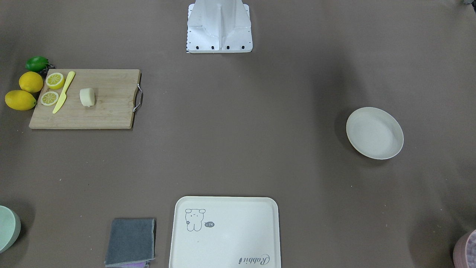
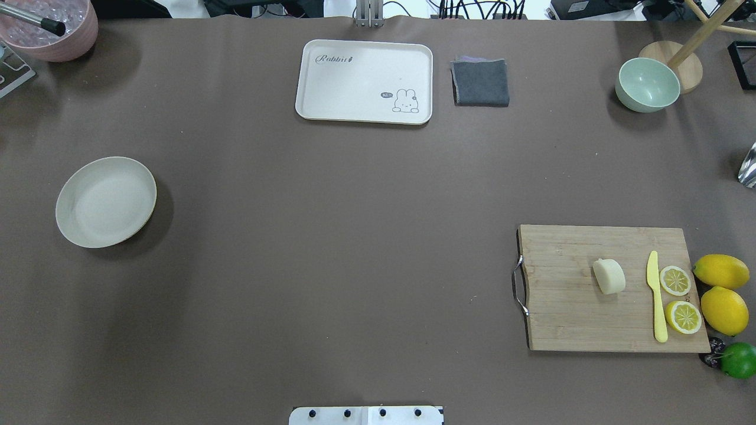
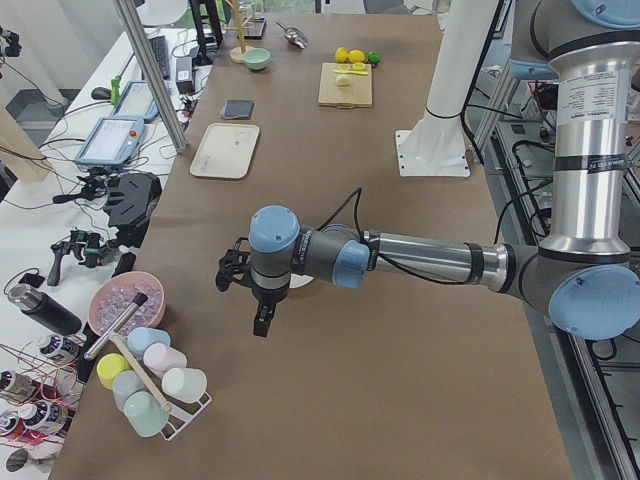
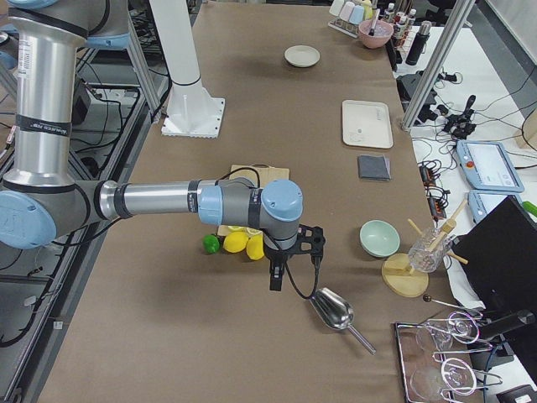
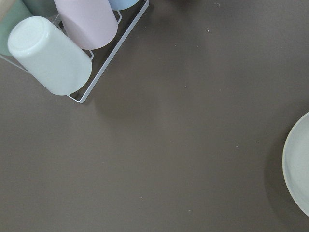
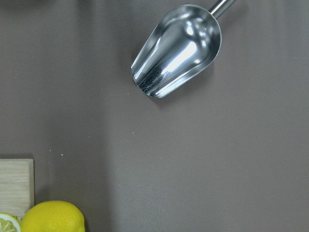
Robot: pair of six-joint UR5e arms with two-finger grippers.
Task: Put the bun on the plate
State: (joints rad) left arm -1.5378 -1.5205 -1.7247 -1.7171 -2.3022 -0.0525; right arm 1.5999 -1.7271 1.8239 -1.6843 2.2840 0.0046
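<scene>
The pale bun (image 1: 87, 97) (image 2: 609, 276) lies on a wooden cutting board (image 2: 567, 307), next to a yellow knife (image 2: 655, 295) and two lemon slices. The round off-white plate (image 1: 374, 133) (image 2: 106, 201) stands far off on the other side of the table, with nothing on it; its edge shows in the left wrist view (image 5: 297, 169). My left gripper (image 3: 262, 320) hangs above the table near the plate. My right gripper (image 4: 274, 281) hangs beyond the lemons, near a metal scoop (image 6: 176, 50). Only the side views show either gripper, so I cannot tell if they are open or shut.
Whole lemons (image 2: 722, 292) and a lime (image 2: 738, 359) sit beside the board. A cream tray with a cartoon (image 2: 364, 81), a grey cloth (image 2: 480, 82) and a green bowl (image 2: 647, 84) line the far edge. A cup rack (image 5: 72, 43) and a pink bowl (image 2: 50, 26) stand near the plate's end.
</scene>
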